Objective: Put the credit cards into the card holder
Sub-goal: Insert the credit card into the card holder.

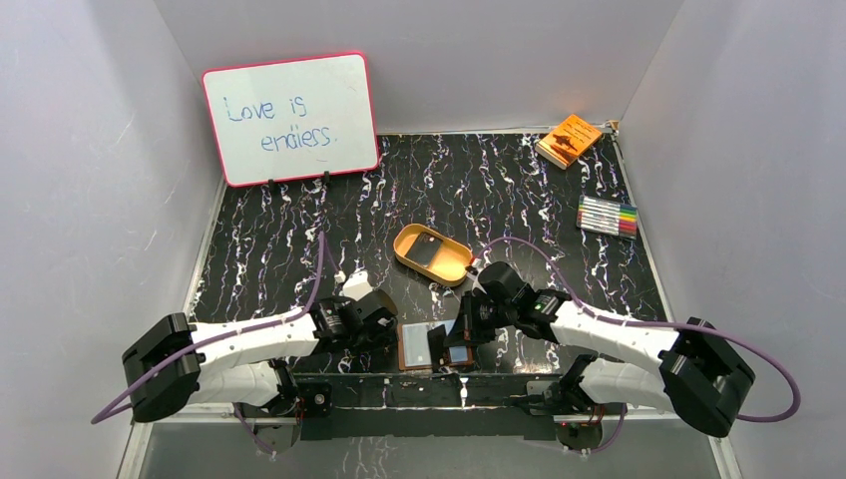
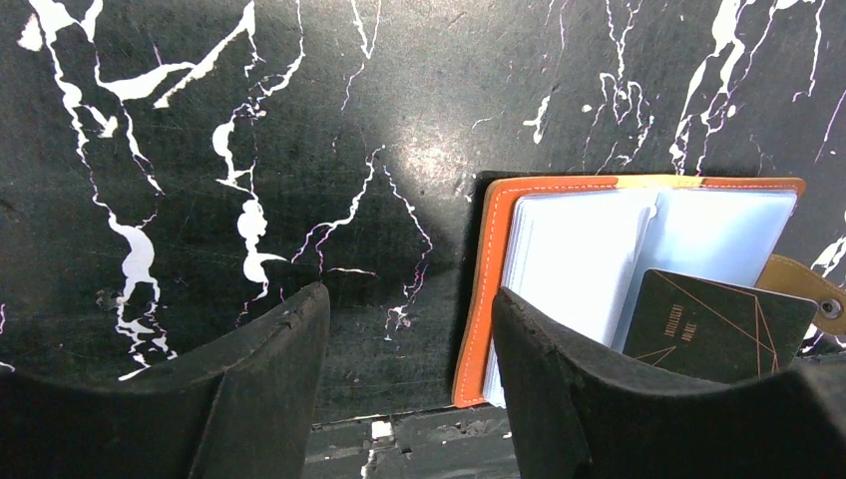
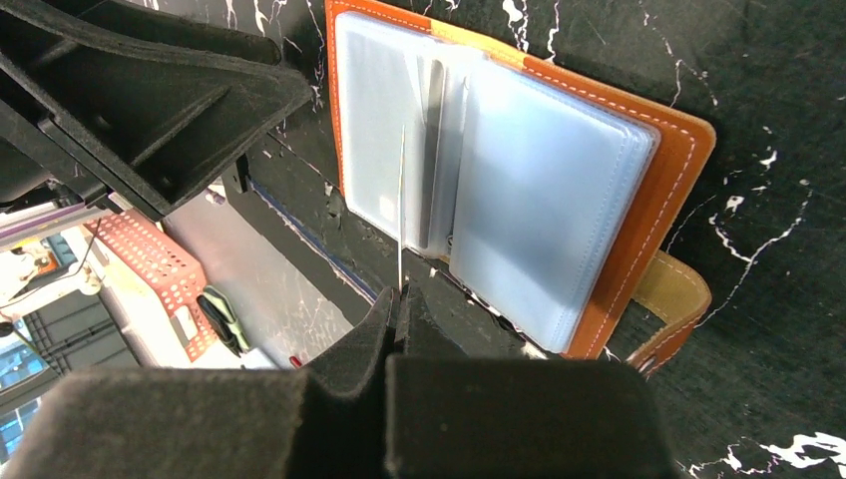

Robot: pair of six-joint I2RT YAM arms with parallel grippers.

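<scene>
The card holder point(image 1: 414, 345) lies open at the table's front edge, orange-brown leather with clear pale sleeves point(image 2: 569, 249) point(image 3: 544, 190) and a strap tab with a snap point(image 2: 810, 291). My right gripper point(image 1: 457, 337) point(image 3: 397, 299) is shut on a dark card point(image 2: 720, 324) with thin gold lines. The card is seen edge-on point(image 3: 401, 200) in the right wrist view and stands over the open sleeves. My left gripper point(image 1: 384, 321) point(image 2: 409, 329) is open and empty at the holder's left edge, its right finger point(image 2: 559, 389) over the pages. Another dark card point(image 1: 431, 251) lies in the tray.
A tan oval tray point(image 1: 451, 269) sits just behind the holder. An orange booklet point(image 1: 569, 140) is at the back right, a marker pack point(image 1: 608, 216) at the right, and a whiteboard point(image 1: 289, 118) at the back left. The table's front edge point(image 2: 399, 424) is right beside the holder.
</scene>
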